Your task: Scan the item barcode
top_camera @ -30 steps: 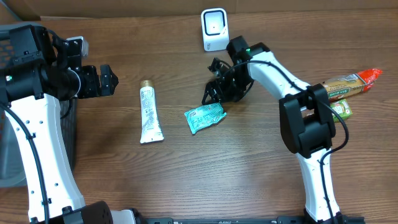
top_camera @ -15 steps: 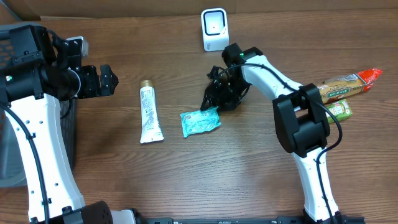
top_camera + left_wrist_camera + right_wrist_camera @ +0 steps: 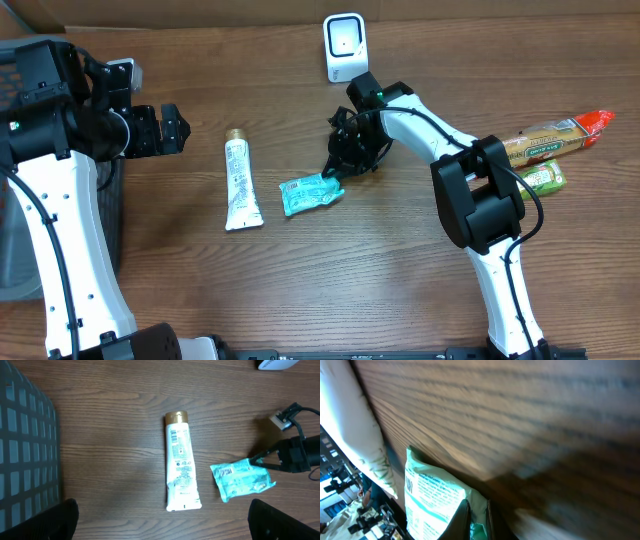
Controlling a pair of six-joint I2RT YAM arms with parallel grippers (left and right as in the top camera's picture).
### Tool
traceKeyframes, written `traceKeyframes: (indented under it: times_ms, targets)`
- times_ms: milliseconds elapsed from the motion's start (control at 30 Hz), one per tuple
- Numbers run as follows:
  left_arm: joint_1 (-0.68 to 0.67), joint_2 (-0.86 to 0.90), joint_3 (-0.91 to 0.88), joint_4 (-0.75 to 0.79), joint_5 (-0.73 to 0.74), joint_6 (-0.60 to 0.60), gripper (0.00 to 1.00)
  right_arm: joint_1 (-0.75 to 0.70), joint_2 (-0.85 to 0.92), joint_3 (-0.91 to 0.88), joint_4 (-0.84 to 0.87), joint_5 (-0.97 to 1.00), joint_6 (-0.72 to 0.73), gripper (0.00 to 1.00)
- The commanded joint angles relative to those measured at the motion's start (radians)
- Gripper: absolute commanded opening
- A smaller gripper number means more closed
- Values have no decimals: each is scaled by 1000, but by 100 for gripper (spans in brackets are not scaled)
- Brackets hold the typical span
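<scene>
Though unclear overhead, right claw [image 3: 476,521] tight on teal packet [image 3: 432,494] in wrist view; left claw [image 3: 176,127] agape.

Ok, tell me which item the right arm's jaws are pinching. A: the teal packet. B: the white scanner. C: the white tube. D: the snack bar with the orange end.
A: the right gripper has its jaws shut on one edge of the teal packet, and the right wrist view shows the packet's edge caught between them.
</scene>
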Motion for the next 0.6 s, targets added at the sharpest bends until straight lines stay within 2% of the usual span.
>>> traceKeyframes:
  times_ms: [0,367,567]
  targets:
    - [0,5,11,1,-3,26,100,0,27,-5,30,-2,5,4]
    - [0,5,11,1,-2,26,100,-31,-120,31,47,-164,-179,4]
    - [0,5,11,1,-3,26,100,-35,-205,31,55,-213,-185,4]
